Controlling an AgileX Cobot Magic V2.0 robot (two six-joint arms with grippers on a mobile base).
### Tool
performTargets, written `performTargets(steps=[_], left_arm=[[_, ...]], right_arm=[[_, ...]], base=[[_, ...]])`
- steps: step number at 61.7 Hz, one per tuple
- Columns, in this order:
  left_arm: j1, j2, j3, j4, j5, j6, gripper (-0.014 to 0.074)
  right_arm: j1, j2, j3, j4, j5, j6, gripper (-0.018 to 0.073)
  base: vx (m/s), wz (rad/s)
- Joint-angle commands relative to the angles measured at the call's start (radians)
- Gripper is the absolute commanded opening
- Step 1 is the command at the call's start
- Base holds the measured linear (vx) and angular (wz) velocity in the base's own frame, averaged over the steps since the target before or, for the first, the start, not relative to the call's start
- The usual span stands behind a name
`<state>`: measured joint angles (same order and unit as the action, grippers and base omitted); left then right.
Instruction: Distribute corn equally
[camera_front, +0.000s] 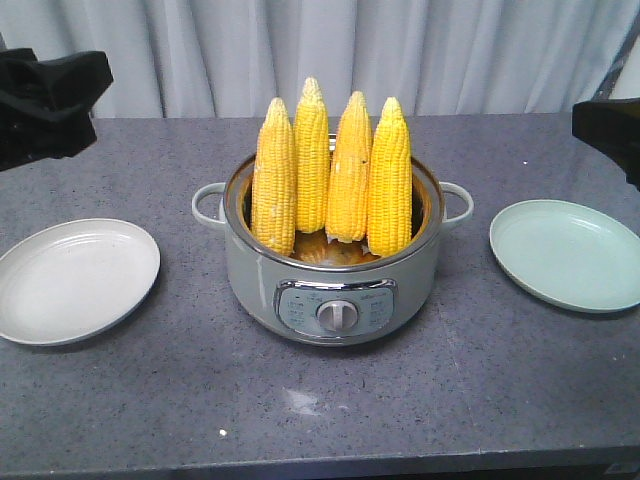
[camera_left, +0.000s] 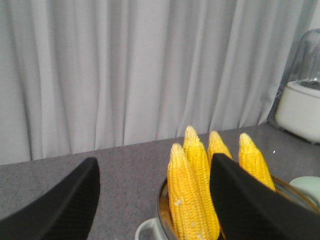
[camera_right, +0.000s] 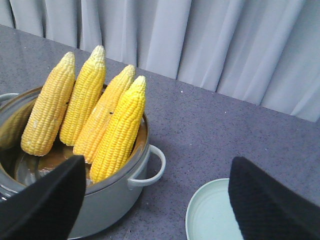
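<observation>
— Corn (camera_front: 312, 160), count and place?
— Four cobs, all in the pot (camera_front: 260, 290), centre of the front view. They stand tips up, thick ends down inside, side by side and touching. From the right wrist view they lean toward the far rim.
— Pot details?
— Grey-green, a loop handle on each side, control panel with a knob (camera_front: 337, 316) facing the camera. It sits on the grey speckled table (camera_front: 150, 400).
— Plates?
— White plate (camera_front: 75, 280) at left of frame, pale green plate (camera_front: 565, 255) at right, each flat on the table and well apart from the pot.
— Left gripper (camera_left: 155, 162)?
— Upper left of the front view, above the table and apart from the pot. Jaws spread wide; its wrist view sees the cob tips between the two black fingers (camera_left: 60, 210).
— Right gripper (camera_right: 159, 164)?
— Upper right edge of the front view, mostly cropped. Jaws spread wide too, with the pot handle and green plate below in its wrist view.
— Background?
— Pale curtain (camera_front: 400, 50) behind the table. A white appliance with a clear jar (camera_left: 300, 95) sits at the right edge of the left wrist view.
</observation>
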<state>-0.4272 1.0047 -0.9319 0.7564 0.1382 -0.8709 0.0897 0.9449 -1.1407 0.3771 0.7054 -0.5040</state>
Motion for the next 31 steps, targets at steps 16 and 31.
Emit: performTargets(steps=[16,31], left_arm=[[-0.01,0.001,-0.038,-0.23,0.001,0.032,0.0465],[-0.01,0.004,-0.038,-0.267,-0.068,0.034,0.0465]], right_arm=[[-0.005,-0.004,-0.035,0.038,-0.056,-0.012,0.0578],[-0.005,0.033,-0.048,0.109,-0.083,-0.023,0.0578]], base=[[0.0,0.0],[0.0,0.0]])
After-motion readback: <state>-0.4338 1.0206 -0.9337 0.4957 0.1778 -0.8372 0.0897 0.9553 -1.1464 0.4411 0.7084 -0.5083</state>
